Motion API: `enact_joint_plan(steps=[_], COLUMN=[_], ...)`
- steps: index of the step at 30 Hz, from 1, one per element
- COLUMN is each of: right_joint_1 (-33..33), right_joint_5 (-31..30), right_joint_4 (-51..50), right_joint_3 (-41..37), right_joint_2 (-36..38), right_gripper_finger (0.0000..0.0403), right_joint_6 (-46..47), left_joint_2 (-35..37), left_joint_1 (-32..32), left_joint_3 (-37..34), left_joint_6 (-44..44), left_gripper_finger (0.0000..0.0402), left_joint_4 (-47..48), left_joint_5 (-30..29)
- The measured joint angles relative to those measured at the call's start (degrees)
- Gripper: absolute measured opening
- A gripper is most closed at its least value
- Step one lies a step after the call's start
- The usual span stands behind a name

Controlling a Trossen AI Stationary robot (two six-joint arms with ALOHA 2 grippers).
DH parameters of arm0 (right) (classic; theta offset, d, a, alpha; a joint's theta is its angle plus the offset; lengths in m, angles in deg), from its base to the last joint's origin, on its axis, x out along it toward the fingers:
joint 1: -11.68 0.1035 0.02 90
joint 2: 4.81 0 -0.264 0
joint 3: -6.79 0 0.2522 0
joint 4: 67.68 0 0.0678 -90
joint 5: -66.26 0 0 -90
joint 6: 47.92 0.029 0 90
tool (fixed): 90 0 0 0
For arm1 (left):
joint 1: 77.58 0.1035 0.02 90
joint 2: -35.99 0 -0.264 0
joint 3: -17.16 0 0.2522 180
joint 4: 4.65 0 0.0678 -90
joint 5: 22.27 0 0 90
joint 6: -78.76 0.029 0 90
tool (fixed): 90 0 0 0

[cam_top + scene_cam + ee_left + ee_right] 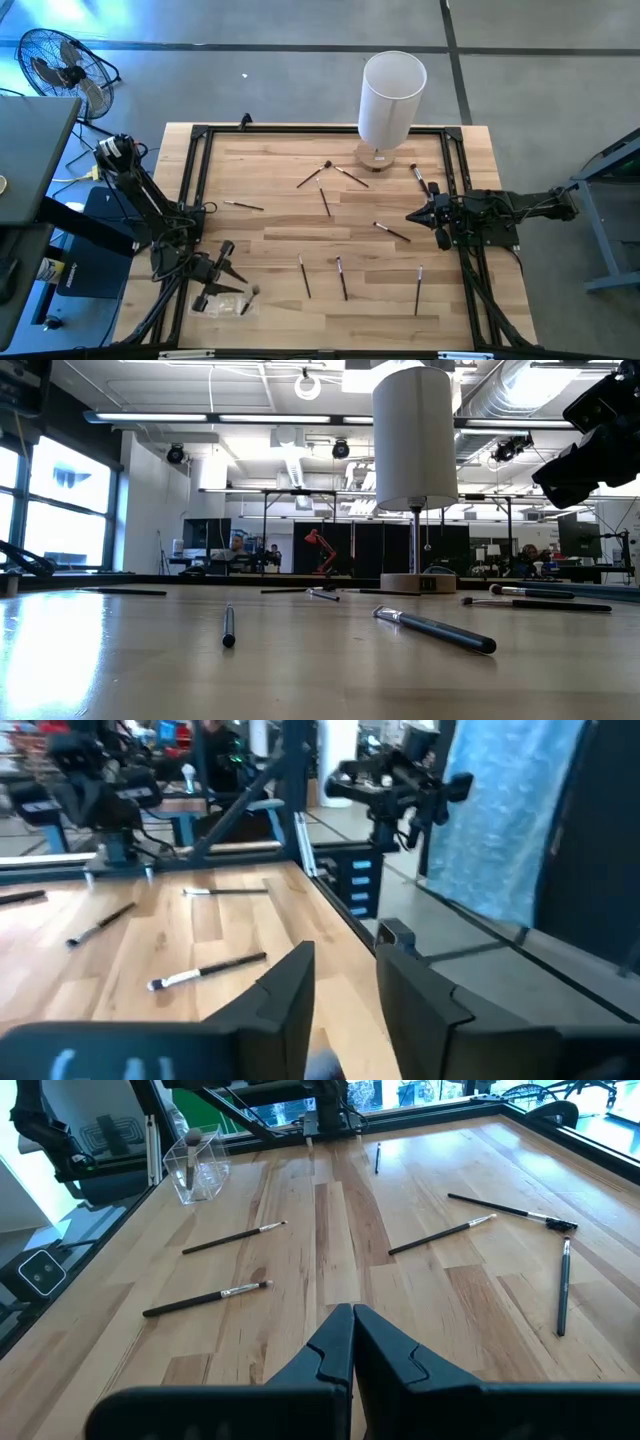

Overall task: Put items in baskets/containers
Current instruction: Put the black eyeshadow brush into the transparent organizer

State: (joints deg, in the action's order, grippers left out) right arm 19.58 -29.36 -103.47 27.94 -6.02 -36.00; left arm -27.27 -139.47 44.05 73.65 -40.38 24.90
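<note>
Several thin dark brushes lie flat and scattered on the wooden table [330, 250], among them one [304, 275] near the front and one [392, 232] just in front of my right gripper. A clear plastic container [225, 300] stands at the near left corner with one brush [247, 298] in it; it also shows in the right wrist view [195, 1165]. My left gripper [230, 270] is open and empty beside that container, pointing along the near edge [345, 990]. My right gripper [410, 215] is shut and empty above the table's right side [352, 1320].
A white cylindrical lamp [392, 95] on a round wooden base [378, 155] stands at the far middle of the table. A black metal frame [200, 180] runs round the table's edges. A fan [60, 65] stands on the floor at the far left.
</note>
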Motion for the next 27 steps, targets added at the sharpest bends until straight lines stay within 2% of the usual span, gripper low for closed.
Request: enact_joint_plan(steps=[6,9,13,19,22,27], right_joint_1=[0.00,0.00,0.00,0.00,0.00,0.00], right_joint_5=[0.00,0.02,0.02,0.01,0.02,0.02], right_joint_4=[0.00,0.00,0.00,0.00,0.00,0.00], right_joint_3=[-0.03,-0.07,-0.07,-0.07,-0.07,-0.07], right_joint_2=[0.00,0.02,0.00,0.02,0.02,0.00], right_gripper_finger=[0.0005,0.0005,0.0005,0.0005,0.0005,0.0005], right_joint_6=[0.00,0.00,0.00,0.00,0.00,-0.02], left_joint_2=[1.61,2.57,2.67,2.17,1.02,-0.26], left_joint_1=[0.07,2.28,8.81,19.99,25.49,32.50], left_joint_3=[6.59,11.67,19.55,30.77,33.55,35.36], left_joint_6=[6.70,9.54,6.83,-7.21,-10.06,-10.93], left_gripper_finger=[0.0128,0.0129,0.0129,0.0129,0.0129,0.0129], left_joint_4=[1.16,6.90,22.00,43.54,47.17,46.41], left_joint_5=[-8.45,-10.40,-5.49,2.22,4.15,6.79])
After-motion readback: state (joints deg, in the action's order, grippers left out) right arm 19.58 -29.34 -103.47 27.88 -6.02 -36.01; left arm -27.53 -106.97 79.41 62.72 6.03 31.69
